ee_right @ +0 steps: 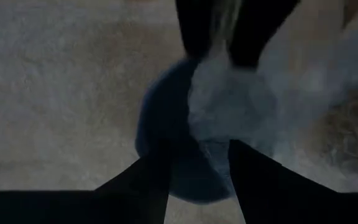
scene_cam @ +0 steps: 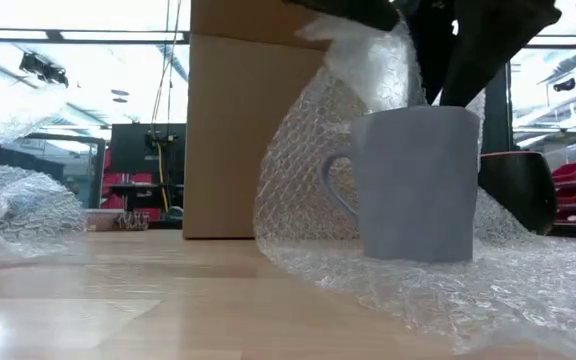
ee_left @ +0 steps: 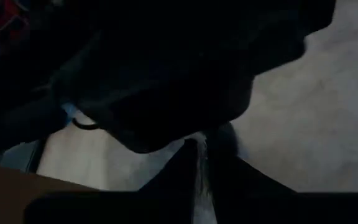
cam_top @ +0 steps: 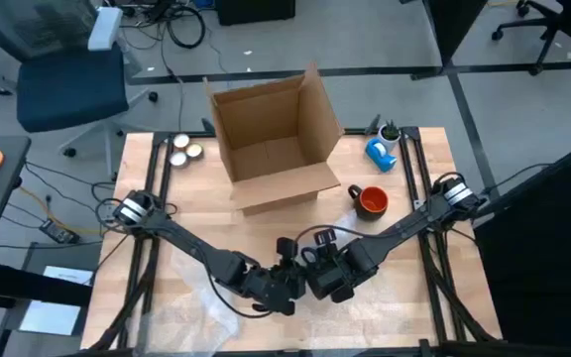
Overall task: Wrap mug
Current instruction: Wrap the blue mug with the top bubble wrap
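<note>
A grey-blue mug (scene_cam: 418, 185) stands upright on a sheet of bubble wrap (scene_cam: 308, 160) near the table's front middle. The wrap rises behind the mug and folds over its mouth. My left gripper (ee_left: 201, 169) is shut on a bunched part of the wrap above the mug, and shows from above in the high view (cam_top: 287, 285). My right gripper (ee_right: 201, 152) hangs open right over the mug's mouth (ee_right: 160, 124), pointing down; in the high view (cam_top: 317, 273) it stands beside the left one. My left gripper pinches a bunched strip of the bubble wrap (ee_left: 201, 180) between its two fingers, coming from above. The wrap hangs below them over the mug's mouth, and its lower part lies on the table under the mug. My right gripper's fingers (ee_right: 253, 180) stand over the wrap at the mug's mouth; whether they touch it I cannot tell.
An open cardboard box (cam_top: 271, 139) stands at the far middle. An orange mug (cam_top: 371, 201) and a blue object (cam_top: 382, 154) are at the far right, three small tins (cam_top: 181, 149) at the far left. More crumpled wrap (scene_cam: 18, 210) lies toward the left.
</note>
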`<state>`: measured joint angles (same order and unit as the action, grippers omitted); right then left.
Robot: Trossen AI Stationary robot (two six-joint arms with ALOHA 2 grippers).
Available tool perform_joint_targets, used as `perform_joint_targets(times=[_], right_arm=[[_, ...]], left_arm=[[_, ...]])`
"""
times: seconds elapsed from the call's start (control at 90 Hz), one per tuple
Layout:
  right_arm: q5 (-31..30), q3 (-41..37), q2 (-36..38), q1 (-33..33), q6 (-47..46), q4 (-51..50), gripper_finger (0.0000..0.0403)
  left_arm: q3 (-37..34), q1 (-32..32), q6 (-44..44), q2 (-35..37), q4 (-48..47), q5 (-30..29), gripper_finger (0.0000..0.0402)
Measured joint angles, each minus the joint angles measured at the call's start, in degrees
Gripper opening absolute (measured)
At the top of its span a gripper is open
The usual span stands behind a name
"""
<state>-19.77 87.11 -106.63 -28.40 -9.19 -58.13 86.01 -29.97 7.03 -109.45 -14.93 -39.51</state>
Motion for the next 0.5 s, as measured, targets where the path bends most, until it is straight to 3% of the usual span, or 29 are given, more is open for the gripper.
perform_joint_targets(times=[0.5], right_arm=[[0.04, -0.17, -0.28, 0.26, 0.17, -0.60, 0.0126]], left_arm=[[11.07, -4.20, -1.74, 0.18, -17.72, -4.66, 0.0015]])
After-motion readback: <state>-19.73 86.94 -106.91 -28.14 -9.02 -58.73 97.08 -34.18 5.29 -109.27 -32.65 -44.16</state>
